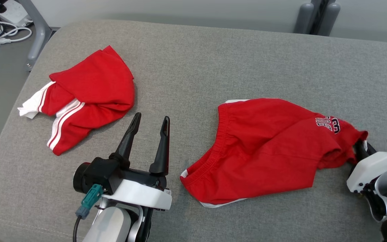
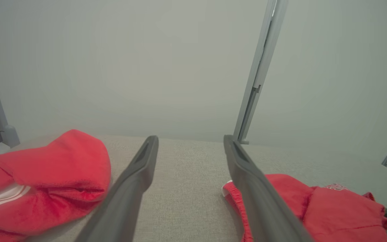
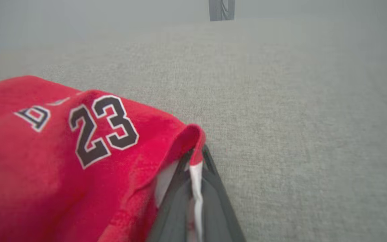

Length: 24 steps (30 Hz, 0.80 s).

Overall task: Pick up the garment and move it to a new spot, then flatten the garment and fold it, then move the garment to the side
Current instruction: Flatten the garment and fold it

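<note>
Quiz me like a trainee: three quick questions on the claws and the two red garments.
1. Fill in: in the head view, the striped garment lies to the ____ of the shorts.
2. True or false: the left claw is open and empty.
3. The right claw is shut on: A) the striped garment, B) the edge of the shorts, C) nothing.
Key: 1 left; 2 true; 3 B.

Right claw pinches the red shorts; left claw stands spread nearby.
</note>
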### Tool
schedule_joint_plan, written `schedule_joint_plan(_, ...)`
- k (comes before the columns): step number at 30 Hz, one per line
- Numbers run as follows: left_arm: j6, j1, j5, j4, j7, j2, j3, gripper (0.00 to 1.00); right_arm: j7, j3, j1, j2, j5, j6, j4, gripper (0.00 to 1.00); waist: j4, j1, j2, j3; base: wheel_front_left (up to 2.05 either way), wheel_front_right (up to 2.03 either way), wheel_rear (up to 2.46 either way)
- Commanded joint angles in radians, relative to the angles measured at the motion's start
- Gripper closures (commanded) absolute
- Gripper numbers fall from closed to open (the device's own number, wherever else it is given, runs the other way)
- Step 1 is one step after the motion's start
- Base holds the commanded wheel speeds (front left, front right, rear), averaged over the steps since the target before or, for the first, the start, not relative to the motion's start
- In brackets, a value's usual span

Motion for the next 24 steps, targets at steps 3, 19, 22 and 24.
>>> schedule_joint_plan(3, 0.006, -0.021, -0.003, -0.002, -0.002, 0.003, 0.003, 0.0, -0.04, 0.007, -0.064, -0.033, -0.027, 0.0, 0.014, 1.0, 0.004, 0.0, 0.0, 0.0, 0.0, 0.0, 0.0)
schedule_joint_plan(19, 0.022, -0.053, -0.068, -0.025, -0.002, 0.004, -0.03, 0.0, -0.085, 0.045, -0.507, -0.116, -0.148, 0.0, 0.09, 1.0, 0.073, 0.0, 0.0, 0.055, 0.0, 0.0, 0.0)
schedule_joint_plan(22, 0.027, -0.051, -0.066, -0.027, -0.002, 0.004, -0.023, 0.0, -0.088, 0.084, -0.548, -0.104, -0.161, 0.0, 0.136, 0.0, 0.08, 0.0, 0.0, 0.064, 0.0, 0.0, 0.0)
schedule_joint_plan(24, 0.028, -0.046, -0.067, -0.027, -0.002, 0.004, -0.019, 0.0, -0.052, 0.153, -0.553, -0.106, -0.192, 0.0, 0.181, 0.0, 0.08, 0.0, 0.0, 0.066, 0.0, 0.0, 0.0)
